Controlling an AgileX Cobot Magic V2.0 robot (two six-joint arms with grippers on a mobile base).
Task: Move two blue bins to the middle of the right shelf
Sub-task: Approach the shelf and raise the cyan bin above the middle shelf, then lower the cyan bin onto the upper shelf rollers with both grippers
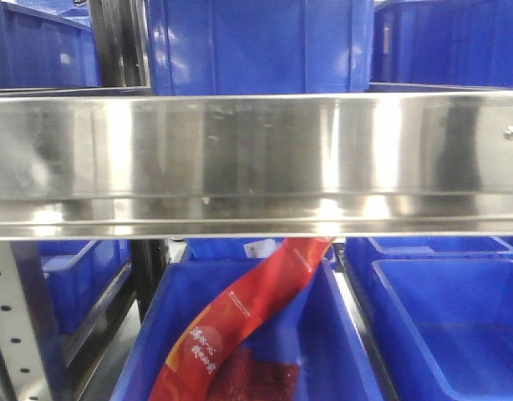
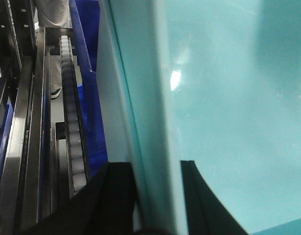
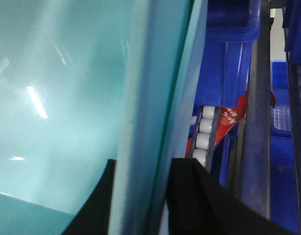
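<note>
A blue bin (image 1: 255, 43) stands above the steel shelf beam in the front view. In both wrist views its wall looks teal. My left gripper (image 2: 155, 166) is shut on the bin's left wall (image 2: 140, 122), one black finger outside and one inside. My right gripper (image 3: 143, 164) is shut on the bin's right wall (image 3: 150, 98) in the same way. The bin's smooth inside (image 3: 57, 98) fills most of the right wrist view. More blue bins (image 1: 444, 42) stand beside it at the same level. Neither gripper shows in the front view.
A wide steel shelf beam (image 1: 256, 159) crosses the front view. Below it, a blue bin (image 1: 340, 351) holds a red bag (image 1: 240, 322), with another blue bin (image 1: 457, 326) to its right. Roller tracks (image 2: 72, 122) (image 3: 202, 132) run beside the held bin.
</note>
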